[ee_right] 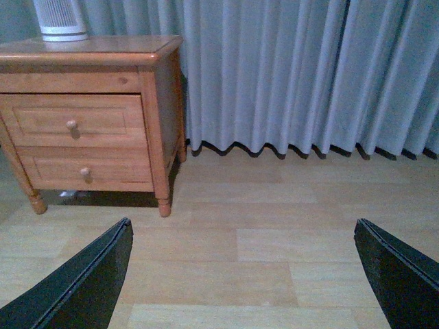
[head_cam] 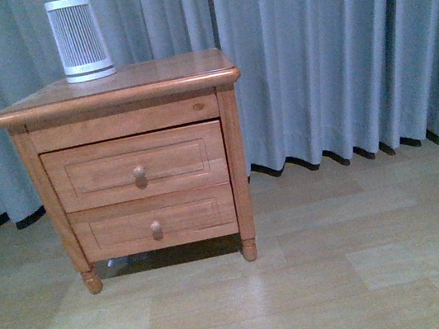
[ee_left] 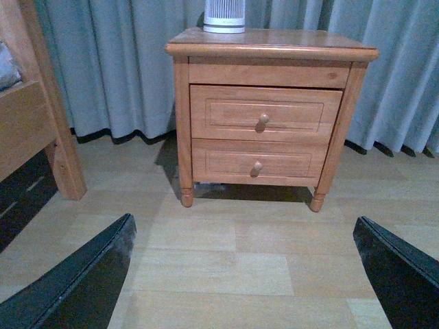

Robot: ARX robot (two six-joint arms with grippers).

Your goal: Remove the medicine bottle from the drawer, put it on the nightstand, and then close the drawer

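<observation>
Drawer (head_cam: 136, 167) shut flush in the nightstand (head_cam: 115, 85); medicine bottle not visible in any view. Ribbed white device (head_cam: 79, 38) stands on the top, rear left. Left gripper (ee_left: 243, 221) and right gripper (ee_right: 241, 223) hang above the floor (head_cam: 322, 282), well apart from the nightstand, jaws spread wide, holding nothing.

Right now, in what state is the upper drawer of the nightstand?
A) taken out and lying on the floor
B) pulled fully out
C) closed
C: the upper drawer has its front flush with the frame of the nightstand, and no gap shows.
</observation>
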